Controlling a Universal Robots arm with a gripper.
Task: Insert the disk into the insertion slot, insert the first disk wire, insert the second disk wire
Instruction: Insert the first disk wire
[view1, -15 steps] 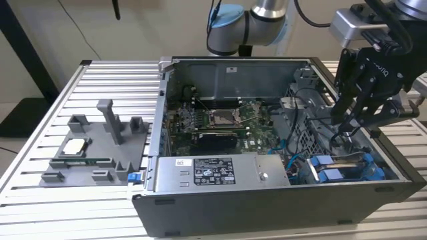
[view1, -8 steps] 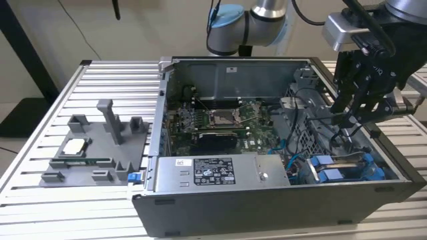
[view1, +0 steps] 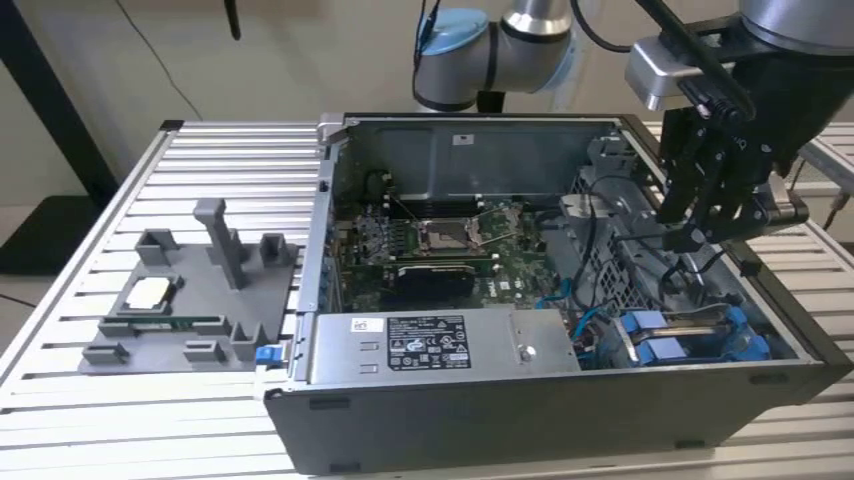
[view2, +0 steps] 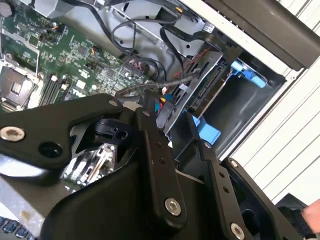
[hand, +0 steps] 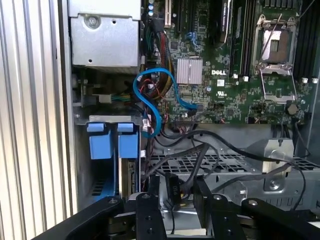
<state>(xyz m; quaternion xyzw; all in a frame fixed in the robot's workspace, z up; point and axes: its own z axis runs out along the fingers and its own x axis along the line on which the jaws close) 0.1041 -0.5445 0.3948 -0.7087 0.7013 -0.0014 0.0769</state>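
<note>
Black-linked claw (view1: 695, 236) hangs inside the open grey metal computer case (view1: 561, 400), at the exterior view's right, and looks part open around a small black wire plug (hand: 174, 191). By its bright blue carrier tabs, the silver-grey disk (hand: 128, 146) seems already seated in the perforated grey metal insertion slot (hand: 81, 167), near the plug. A wire looks to be the step in hand: hold the plug square to the disk's socket, steer clear of the looped blue cable (hand: 150, 100), and press straight and gently.

Grey perforated metal drive bay (view1: 694, 338) sits in the case's (view1: 534, 425) corner, two bright blue plastic tabs (hand: 99, 145) at its mouth
</note>
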